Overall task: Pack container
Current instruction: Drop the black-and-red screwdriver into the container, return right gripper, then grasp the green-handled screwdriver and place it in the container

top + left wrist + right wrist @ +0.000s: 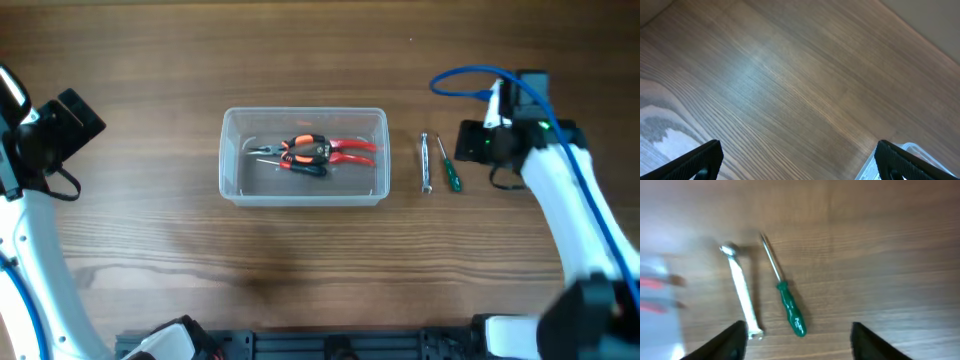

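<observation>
The clear container is seen in the middle of the table, with red-handled pliers laid inside. At its 3 o'clock, a wrench and a green screwdriver are laid side by side. The left gripper is held wide apart and the right gripper is partly open and closing, with nothing gripped.

**Container open, tools inside**

The container is a clear, shallow, rectangular bin with rounded corners and a rim. It stands upright mid-table, its long side running left to right. Pliers lie inside it, their red handles to the right.
</observation>
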Controlling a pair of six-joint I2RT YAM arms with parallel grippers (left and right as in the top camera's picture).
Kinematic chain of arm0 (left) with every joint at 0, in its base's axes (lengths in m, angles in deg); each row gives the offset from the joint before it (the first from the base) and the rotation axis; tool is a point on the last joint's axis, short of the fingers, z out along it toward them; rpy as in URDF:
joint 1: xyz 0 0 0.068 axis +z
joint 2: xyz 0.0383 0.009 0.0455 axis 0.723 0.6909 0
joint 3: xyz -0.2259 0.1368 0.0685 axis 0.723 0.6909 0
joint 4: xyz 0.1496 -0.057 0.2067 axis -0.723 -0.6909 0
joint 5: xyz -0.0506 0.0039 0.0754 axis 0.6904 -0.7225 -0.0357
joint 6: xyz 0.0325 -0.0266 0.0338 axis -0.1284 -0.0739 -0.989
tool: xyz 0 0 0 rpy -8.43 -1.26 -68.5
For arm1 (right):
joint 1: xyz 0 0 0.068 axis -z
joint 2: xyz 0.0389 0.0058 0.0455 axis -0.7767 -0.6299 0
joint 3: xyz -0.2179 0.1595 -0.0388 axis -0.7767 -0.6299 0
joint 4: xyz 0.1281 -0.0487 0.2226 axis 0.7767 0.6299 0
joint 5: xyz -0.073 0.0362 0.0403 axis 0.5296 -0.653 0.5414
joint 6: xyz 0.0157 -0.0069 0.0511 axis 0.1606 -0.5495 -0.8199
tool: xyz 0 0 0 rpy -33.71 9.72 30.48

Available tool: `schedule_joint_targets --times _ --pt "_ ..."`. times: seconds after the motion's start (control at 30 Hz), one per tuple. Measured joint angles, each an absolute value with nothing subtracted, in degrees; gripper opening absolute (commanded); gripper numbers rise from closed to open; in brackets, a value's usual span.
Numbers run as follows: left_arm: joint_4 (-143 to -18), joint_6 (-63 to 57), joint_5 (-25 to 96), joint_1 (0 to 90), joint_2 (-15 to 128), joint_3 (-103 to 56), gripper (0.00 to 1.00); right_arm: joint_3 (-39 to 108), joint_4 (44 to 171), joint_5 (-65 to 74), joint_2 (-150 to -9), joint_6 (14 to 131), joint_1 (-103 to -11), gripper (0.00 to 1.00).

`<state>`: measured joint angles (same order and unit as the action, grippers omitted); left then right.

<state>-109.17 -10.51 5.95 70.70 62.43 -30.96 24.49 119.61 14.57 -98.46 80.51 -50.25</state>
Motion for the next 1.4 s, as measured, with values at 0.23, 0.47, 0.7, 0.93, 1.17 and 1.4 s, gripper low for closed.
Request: schedule_joint_targets --times 0.23,0.47,0.7,0.93,1.17,1.4 --pt "-109.19 -10.51 5.95 70.70 62.54 -30.96 1.00 23.61 114.98 14.44 -115.60 87.04 -50.21 0.40" --pt "-109.24 -10.51 5.95 70.70 62.54 -30.96 1.00 23.72 112.99 14.51 -115.92 88.18 -50.21 0.04" --pt "-109.22 -10.51 5.97 70.68 62.54 -30.96 1.00 29.64 124.79 14.79 -116.43 87.79 -50.21 0.04" --pt "-109.28 -10.51 5.95 70.70 62.54 -30.96 1.00 55.76 128.29 -1.91 -96.19 87.46 -64.52 0.04" --pt "-109.26 -10.51 5.97 70.68 62.54 -30.96 1.00 52.57 127.35 3.82 -100.78 110.13 -92.76 0.04" --pt "-109.26 -10.51 5.95 70.70 62.54 -30.96 1.00 45.99 127.39 13.96 -122.20 125.73 -90.12 0.04"
